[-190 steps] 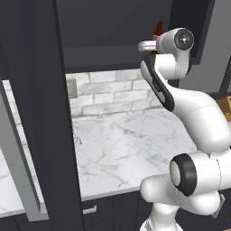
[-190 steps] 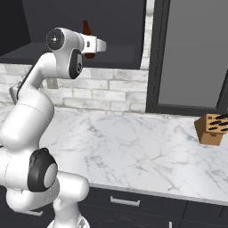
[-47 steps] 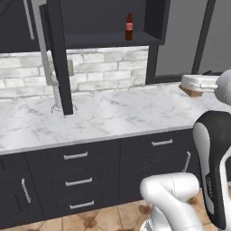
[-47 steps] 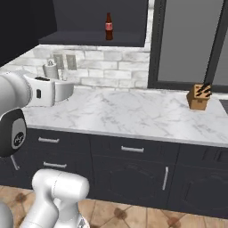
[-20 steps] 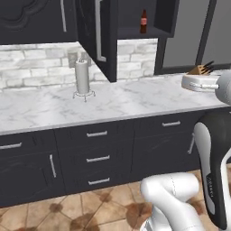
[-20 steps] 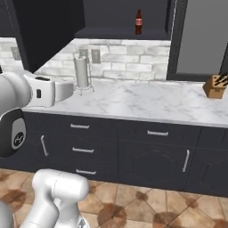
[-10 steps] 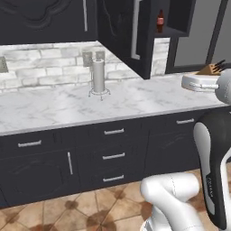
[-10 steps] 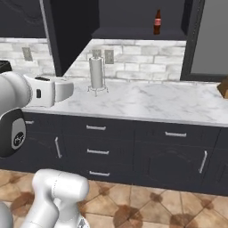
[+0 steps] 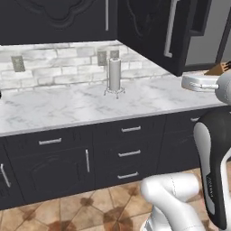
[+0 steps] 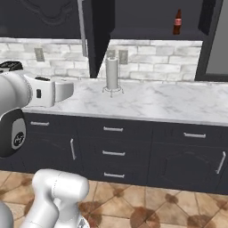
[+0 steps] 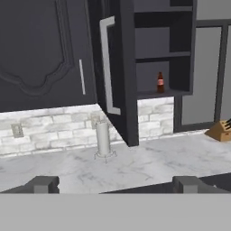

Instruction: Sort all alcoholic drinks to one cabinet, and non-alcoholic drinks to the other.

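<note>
The small dark brown bottle (image 11: 159,82) stood on the open dark cabinet's shelf (image 11: 162,94); the fingers (image 11: 43,184) were apart, empty.

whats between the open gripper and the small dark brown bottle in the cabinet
In the hand view, bare marble counter, then the open dark cabinet door beside the line, lie between the open gripper and the small dark brown bottle.

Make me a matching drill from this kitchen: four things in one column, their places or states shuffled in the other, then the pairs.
Things:
1. small brown bottle
2. paper towel holder
3. knife block
4. gripper

Places or states:
A. jaws wide apart, holding nothing
B. on the marble counter before the brick wall
C. on the shelf of the open upper cabinet
D. far right on the counter in the hand view

Pairs: 1-C, 2-B, 3-D, 4-A
</note>
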